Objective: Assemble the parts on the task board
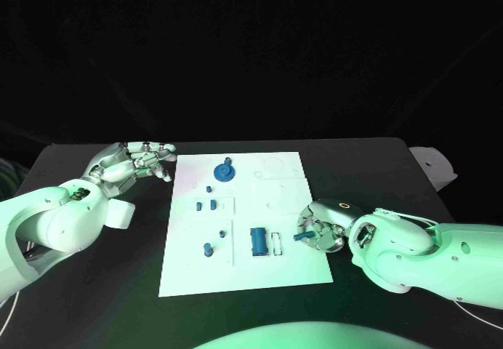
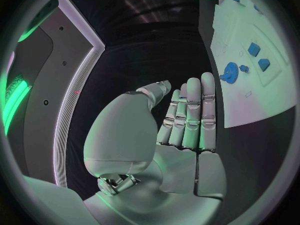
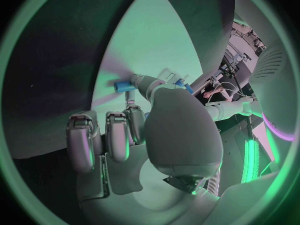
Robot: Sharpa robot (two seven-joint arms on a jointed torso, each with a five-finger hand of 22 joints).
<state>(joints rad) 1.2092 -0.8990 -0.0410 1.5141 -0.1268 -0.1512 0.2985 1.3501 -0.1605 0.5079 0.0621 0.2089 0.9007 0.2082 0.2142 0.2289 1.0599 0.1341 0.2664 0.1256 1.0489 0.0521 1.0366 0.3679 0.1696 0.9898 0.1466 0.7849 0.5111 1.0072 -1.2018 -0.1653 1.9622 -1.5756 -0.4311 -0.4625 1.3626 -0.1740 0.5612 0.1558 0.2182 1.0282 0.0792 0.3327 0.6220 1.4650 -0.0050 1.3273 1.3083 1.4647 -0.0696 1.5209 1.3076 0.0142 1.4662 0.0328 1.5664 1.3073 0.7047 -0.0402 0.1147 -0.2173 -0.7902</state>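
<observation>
Right robot hand (image 1: 320, 231): at the right edge of the task board (image 1: 283, 273), fingers pinching a small blue peg (image 3: 123, 85), other fingers curled low
Left robot hand (image 1: 137, 164): just off the board's far left corner, over the desk (image 1: 105, 291), fingers straight and side by side, holding nothing
Parts on board: blue gear (image 1: 224, 172) near the far end; two small blue blocks (image 1: 206, 206) mid-board; tall blue cylinder (image 1: 258, 242) near the right hand, with a white slot piece (image 1: 275, 244) just beside it; smaller blue bits toward the near left
Risk: pinch looks shallow, out at the fingertips; peg could tilt or slip if pressed off-axis into a hole, in my judgement
Risk: right hand is near the tall cylinder; a sideways sweep could knock it
Hard to see: which hole the peg suits; peg's full length, hidden by fingers; board recesses faint
</observation>
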